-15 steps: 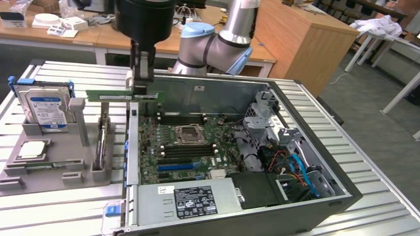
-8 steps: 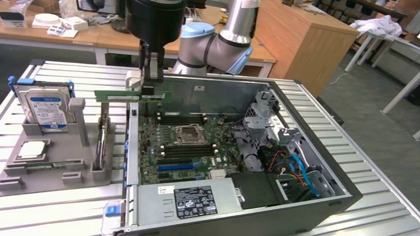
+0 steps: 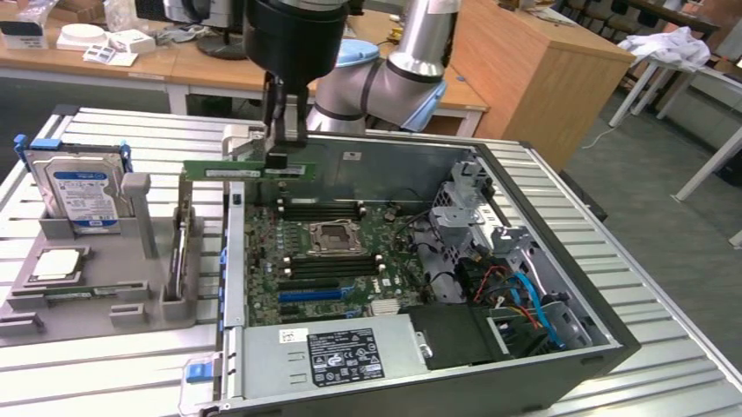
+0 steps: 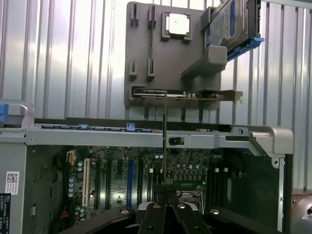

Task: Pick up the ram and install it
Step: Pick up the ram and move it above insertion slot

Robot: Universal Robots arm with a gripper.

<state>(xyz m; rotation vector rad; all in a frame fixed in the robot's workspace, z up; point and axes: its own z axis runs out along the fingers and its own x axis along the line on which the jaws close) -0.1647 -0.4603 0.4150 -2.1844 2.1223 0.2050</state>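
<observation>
Saw an open computer case [image 3: 603, 343] filling the centre and lower right of the exterior view, its green motherboard [image 3: 336, 252] lying bare inside, and a grey parts holder [image 3: 128, 300] just beside it at the left, carrying an upright hard drive [image 3: 79, 187] and a square processor [image 3: 56, 265]. Found the gripper [image 3: 280, 156] in the upper middle of that view, above the case's far edge, jaws pinching the ram [image 3: 238, 168]. Noted the ram level in the air, clear of the motherboard's memory slots [image 3: 319, 208].
</observation>
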